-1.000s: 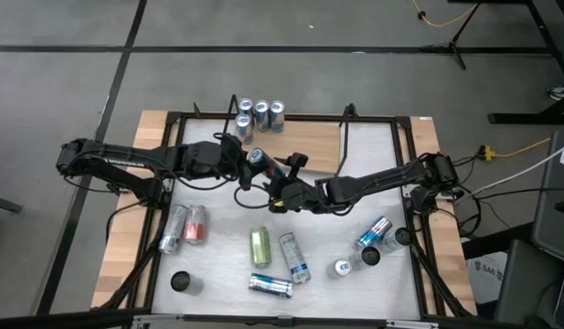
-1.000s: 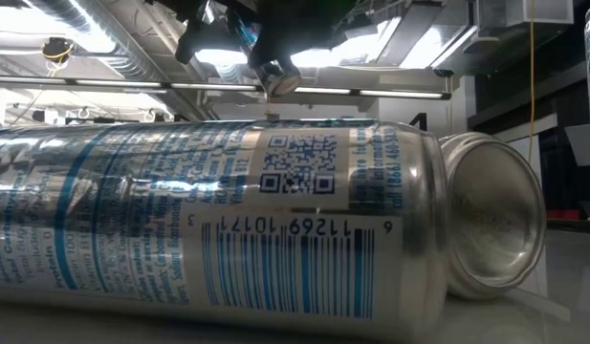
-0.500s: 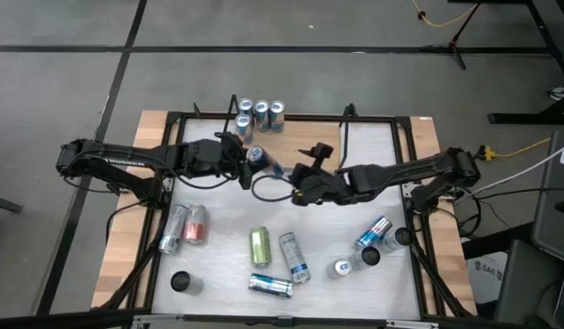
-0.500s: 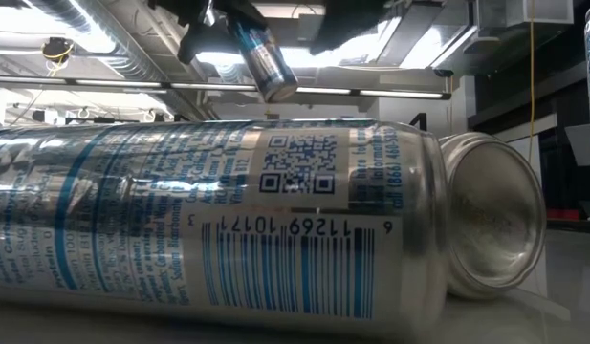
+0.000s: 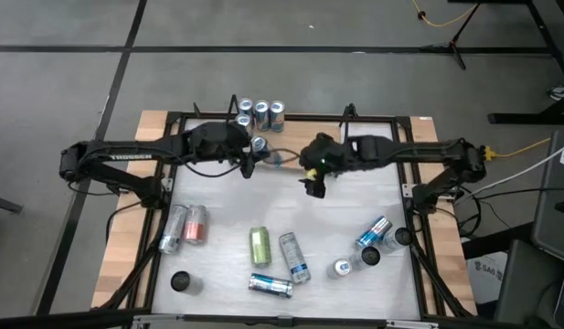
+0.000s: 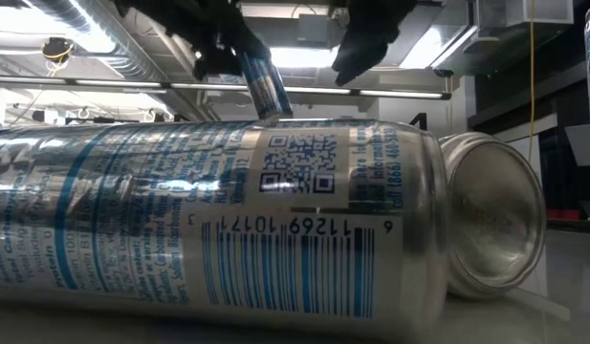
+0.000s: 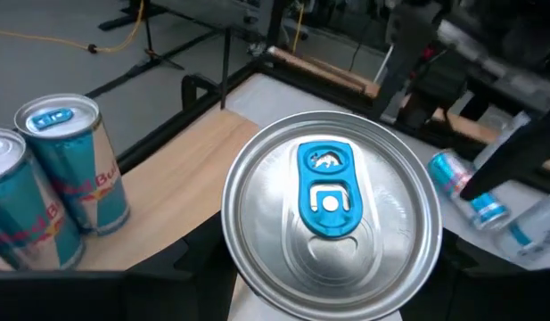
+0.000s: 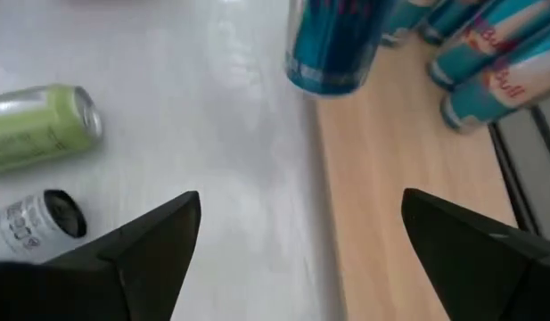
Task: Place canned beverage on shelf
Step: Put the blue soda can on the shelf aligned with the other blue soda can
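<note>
My left arm reaches across from the left side, stretched out long over the back part of the table. My left gripper [image 5: 251, 153] has its fingers closed around a can [image 5: 259, 146] and holds it up in the air. My right arm reaches in from the right side. My right gripper [image 5: 315, 183] hangs near the middle, fingers [image 8: 141, 245] spread wide apart, holding nothing.

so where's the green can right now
In the high view the green can lies on its side on the white tabletop, near the table's middle, between the red can and a silver-and-blue can.
</note>
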Available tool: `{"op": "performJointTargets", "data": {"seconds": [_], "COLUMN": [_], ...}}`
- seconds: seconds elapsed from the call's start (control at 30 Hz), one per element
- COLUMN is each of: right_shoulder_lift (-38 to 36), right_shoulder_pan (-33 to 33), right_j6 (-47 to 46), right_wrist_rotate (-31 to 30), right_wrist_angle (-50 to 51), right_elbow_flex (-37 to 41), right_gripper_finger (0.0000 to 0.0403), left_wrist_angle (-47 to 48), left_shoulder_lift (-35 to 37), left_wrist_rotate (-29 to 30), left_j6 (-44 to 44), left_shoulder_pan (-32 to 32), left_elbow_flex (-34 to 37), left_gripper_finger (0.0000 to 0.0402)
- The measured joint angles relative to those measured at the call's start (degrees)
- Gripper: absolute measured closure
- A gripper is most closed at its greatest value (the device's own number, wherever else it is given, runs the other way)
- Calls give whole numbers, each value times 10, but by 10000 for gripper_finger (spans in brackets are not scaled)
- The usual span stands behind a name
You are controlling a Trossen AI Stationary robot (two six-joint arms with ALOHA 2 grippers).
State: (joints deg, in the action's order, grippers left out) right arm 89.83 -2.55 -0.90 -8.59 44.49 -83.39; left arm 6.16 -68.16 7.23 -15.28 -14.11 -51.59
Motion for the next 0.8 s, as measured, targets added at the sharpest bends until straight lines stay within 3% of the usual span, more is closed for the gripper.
{"op": "performJointTargets", "data": {"seconds": [0.27, 0.47, 0.8], "right_shoulder_lift": [6, 12, 30], "right_shoulder_pan": [-38, -60, -97], "right_j6": [47, 72, 70], "right_wrist_rotate": [37, 71, 82], "right_wrist_angle": [-66, -81, -151], "right_elbow_flex": [0, 0, 0], "right_gripper_finger": [26, 26, 26], "left_wrist_angle": [-35, -11, 179], "left_shoulder_lift": [-67, -116, -166], "left_wrist_rotate": [-113, -174, -203], "left_j6": [46, 92, 294], "left_shoulder_pan": [-88, -133, -181], "left_elbow_flex": [-1, -54, -159], "left_gripper_finger": [187, 187, 187]}}
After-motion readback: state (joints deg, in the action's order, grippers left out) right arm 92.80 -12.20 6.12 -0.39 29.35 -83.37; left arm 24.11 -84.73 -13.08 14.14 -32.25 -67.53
